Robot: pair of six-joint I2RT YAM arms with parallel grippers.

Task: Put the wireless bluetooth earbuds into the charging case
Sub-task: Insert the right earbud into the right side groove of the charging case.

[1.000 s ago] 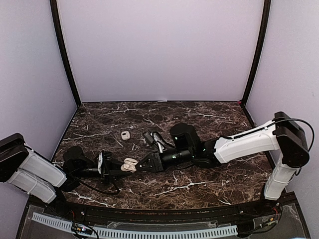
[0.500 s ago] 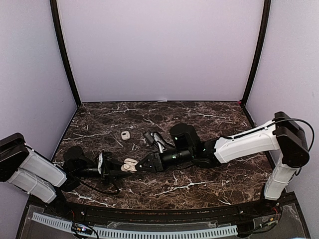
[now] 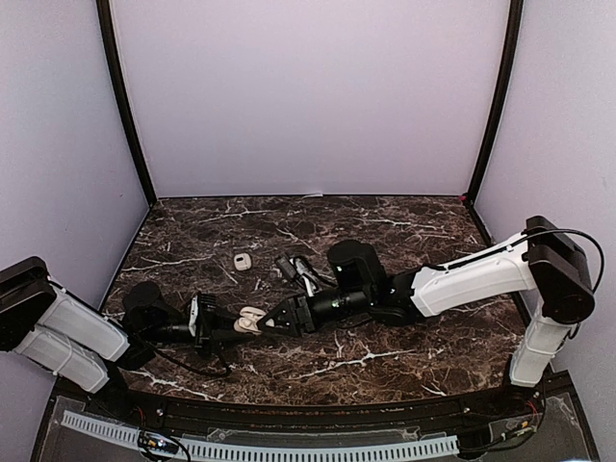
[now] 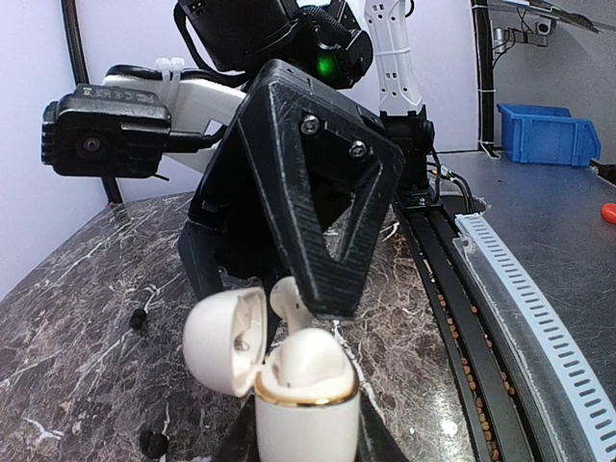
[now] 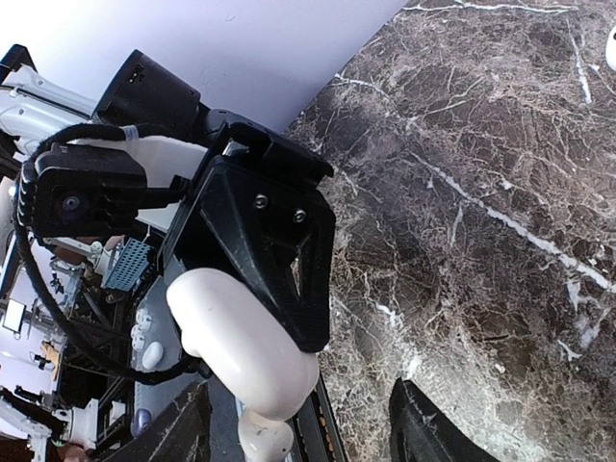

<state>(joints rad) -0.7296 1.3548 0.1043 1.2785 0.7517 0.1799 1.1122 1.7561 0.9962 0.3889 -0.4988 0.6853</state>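
My left gripper (image 3: 219, 323) is shut on a white charging case (image 3: 252, 320) with a gold rim (image 4: 306, 423), held upright, its lid (image 4: 226, 339) swung open to the left. One white earbud (image 4: 310, 361) sits in the case. A second white earbud (image 4: 287, 296) stands just behind it at the case mouth, against a finger (image 4: 322, 192) of my right gripper (image 3: 273, 321). In the right wrist view the lid (image 5: 245, 342) and an earbud (image 5: 265, 438) show between my wide-apart right fingers (image 5: 183, 433); that gripper is open.
A small white case (image 3: 243, 261) lies on the marble behind the grippers. Two black earbuds (image 4: 140, 318) (image 4: 152, 443) lie on the table left of the held case. The table's front rail (image 4: 500, 289) runs on the right.
My right gripper has edged a little left, closer onto the open case. The left gripper and case have hardly moved.
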